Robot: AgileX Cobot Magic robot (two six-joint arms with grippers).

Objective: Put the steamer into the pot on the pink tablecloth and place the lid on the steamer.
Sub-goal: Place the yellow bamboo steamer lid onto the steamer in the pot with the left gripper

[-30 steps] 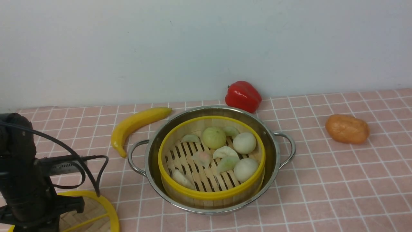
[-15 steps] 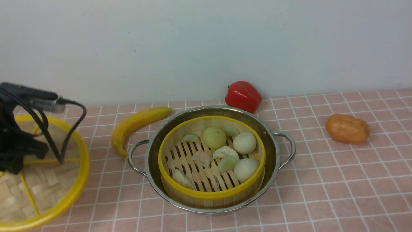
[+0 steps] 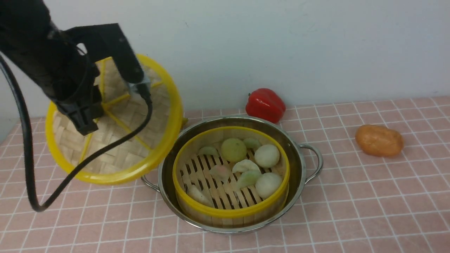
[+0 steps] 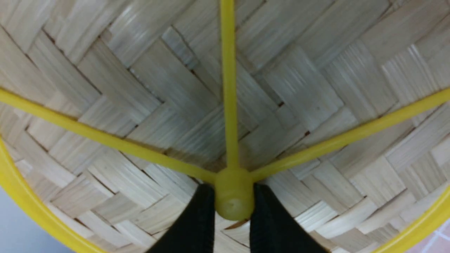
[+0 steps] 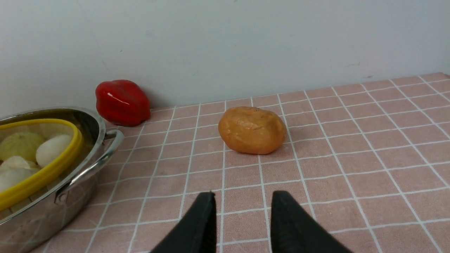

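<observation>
Fingers (image 4: 197, 218) around yellow hub of woven, yellow-rimmed lid (image 3: 123, 116), 3 spokes beside.

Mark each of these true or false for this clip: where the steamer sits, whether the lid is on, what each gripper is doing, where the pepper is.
1. The steamer sits inside the pot. True.
2. The lid already covers the steamer. False: it is held up in the air, tilted, and the steamer is open.
3. The left gripper grips the lid by its yellow hub. True.
4. The right gripper is closed on the bread-like item. False: it is open, and that item lies on the tablecloth.
5. The red pepper lies beyond the pot, outside it. True.
</observation>
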